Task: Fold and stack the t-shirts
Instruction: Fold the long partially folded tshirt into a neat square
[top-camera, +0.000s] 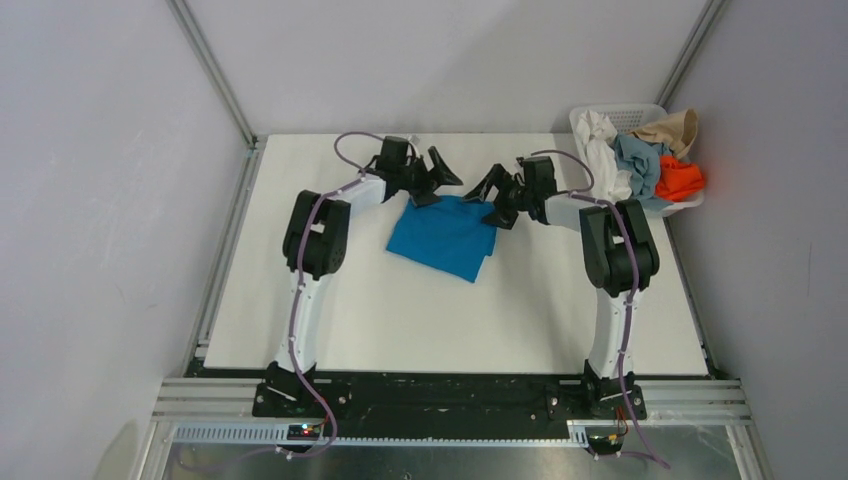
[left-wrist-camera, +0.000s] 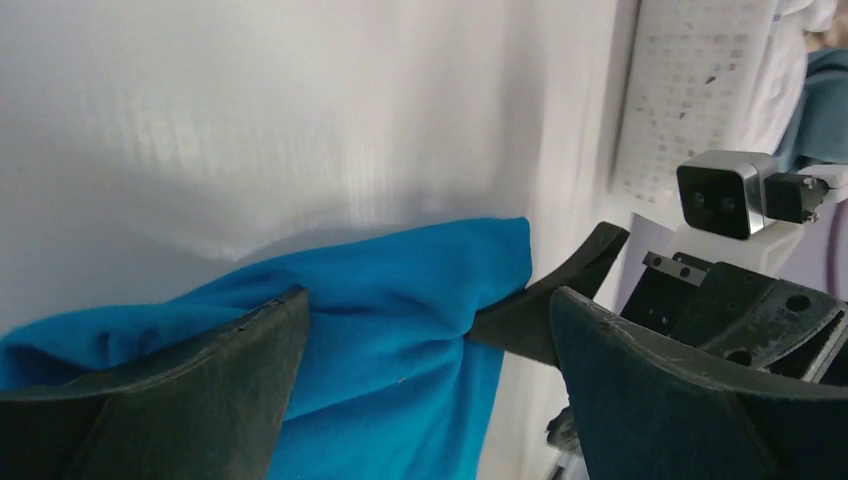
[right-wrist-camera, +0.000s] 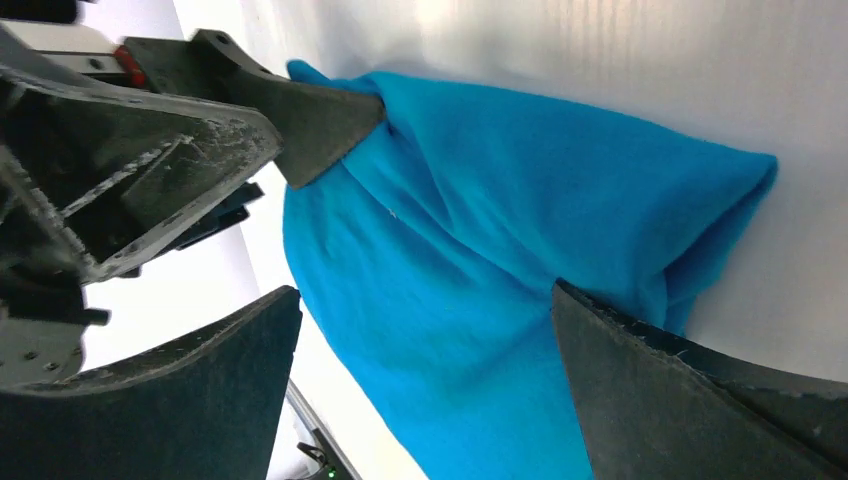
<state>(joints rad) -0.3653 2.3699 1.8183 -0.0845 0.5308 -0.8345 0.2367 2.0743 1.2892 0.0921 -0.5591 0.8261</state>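
Note:
The vivid blue t-shirt (top-camera: 443, 236) lies folded in a rough rectangle at the middle of the white table (top-camera: 400, 310). My left gripper (top-camera: 437, 185) is open at the shirt's far left corner, with the cloth (left-wrist-camera: 400, 340) showing between its spread fingers (left-wrist-camera: 200, 400). My right gripper (top-camera: 490, 200) is open at the far right corner, and the cloth (right-wrist-camera: 500, 250) lies between its fingers (right-wrist-camera: 700, 400). One finger of each gripper touches the far edge of the cloth in the other's wrist view. The white (top-camera: 600, 150), grey-blue (top-camera: 640, 160), tan (top-camera: 672, 128) and orange (top-camera: 680, 178) shirts lie heaped in the basket.
The white lattice basket (top-camera: 640, 108) stands at the far right corner of the table, and it also shows in the left wrist view (left-wrist-camera: 690, 90). Grey walls with metal frame bars close in the table at the back and sides. The two grippers are close together.

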